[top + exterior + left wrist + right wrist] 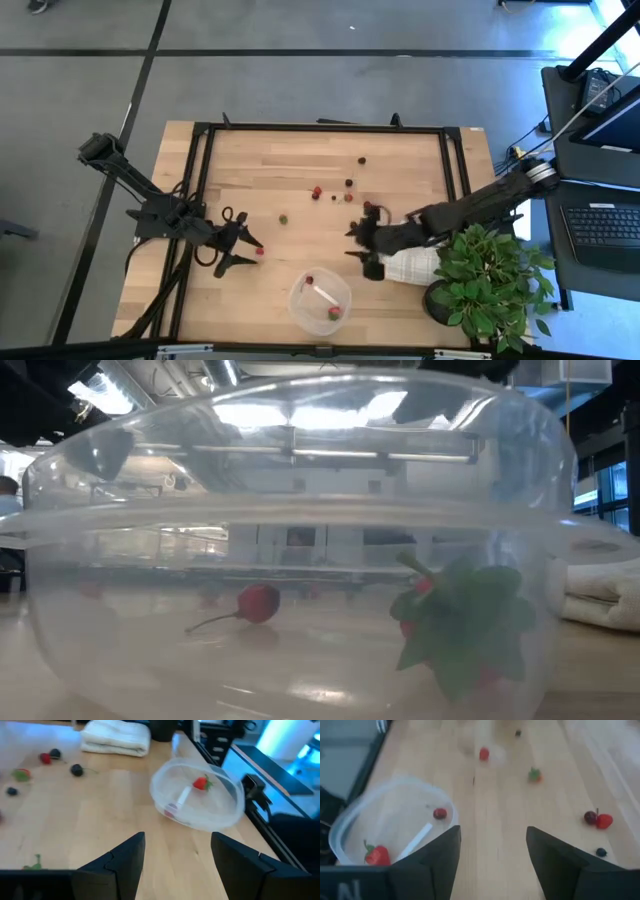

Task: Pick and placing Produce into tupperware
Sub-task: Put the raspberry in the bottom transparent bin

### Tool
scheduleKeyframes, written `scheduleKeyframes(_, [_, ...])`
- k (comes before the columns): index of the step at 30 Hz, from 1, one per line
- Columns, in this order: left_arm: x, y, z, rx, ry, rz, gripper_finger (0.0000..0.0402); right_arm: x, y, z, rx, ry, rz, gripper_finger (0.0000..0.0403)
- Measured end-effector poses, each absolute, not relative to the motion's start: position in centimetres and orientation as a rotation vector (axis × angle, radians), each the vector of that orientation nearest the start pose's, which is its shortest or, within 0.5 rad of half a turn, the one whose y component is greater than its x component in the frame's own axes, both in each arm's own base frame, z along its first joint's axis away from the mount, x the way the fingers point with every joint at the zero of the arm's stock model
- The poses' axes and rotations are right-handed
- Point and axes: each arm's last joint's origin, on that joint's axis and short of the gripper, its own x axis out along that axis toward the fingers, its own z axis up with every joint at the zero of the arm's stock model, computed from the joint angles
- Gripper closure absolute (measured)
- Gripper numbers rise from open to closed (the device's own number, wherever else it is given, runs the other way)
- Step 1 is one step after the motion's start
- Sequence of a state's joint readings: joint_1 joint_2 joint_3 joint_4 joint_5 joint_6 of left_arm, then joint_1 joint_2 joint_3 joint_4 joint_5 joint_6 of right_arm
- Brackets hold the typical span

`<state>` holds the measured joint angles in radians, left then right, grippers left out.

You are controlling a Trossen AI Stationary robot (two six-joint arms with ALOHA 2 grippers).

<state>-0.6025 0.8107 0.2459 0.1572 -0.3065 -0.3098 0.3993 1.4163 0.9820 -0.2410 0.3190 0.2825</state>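
The clear round tupperware (320,300) stands near the table's front edge, its base on the wood. Inside lie a small red berry (440,813), a strawberry-like piece with green leaves (201,783) and a white strip (418,839). More produce lies scattered over the table's middle (349,183), and one red piece (259,250) rests just past my left gripper's fingertips. My left gripper (248,246) hovers open and empty to the left of the tupperware (197,795). My right gripper (354,243) hangs open and empty above the table, up and to the right of the tupperware (390,827).
A folded white cloth (412,265) lies under my right arm, and a leafy potted plant (490,280) stands at the front right corner. A black frame (200,200) runs along the table's edges. In the low view the tupperware wall (300,560) fills the picture.
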Motion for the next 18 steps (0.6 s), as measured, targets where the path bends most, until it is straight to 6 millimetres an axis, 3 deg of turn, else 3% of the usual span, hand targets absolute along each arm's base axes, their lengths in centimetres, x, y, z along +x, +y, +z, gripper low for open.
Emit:
scheduleKeyframes(7, [13.9, -8.3, 17.1, -0.091, 0.464, -0.209, 0.0182, 24.3, 9.2, 22.4, 0.079, 0.456, 0.017, 0.0175])
scheduleKeyframes(12, [14.4, -7.2, 16.7, -0.08, 0.569, -0.107, 0.0182, 23.7, 8.2, 20.9, 0.112, 0.383, 0.001, 0.0174])
scheduleKeyframes(18, [15.8, -6.5, 18.0, -0.041, 0.8, -0.051, 0.0182, 23.8, 7.4, 20.5, 0.124, 0.366, -0.029, 0.0173])
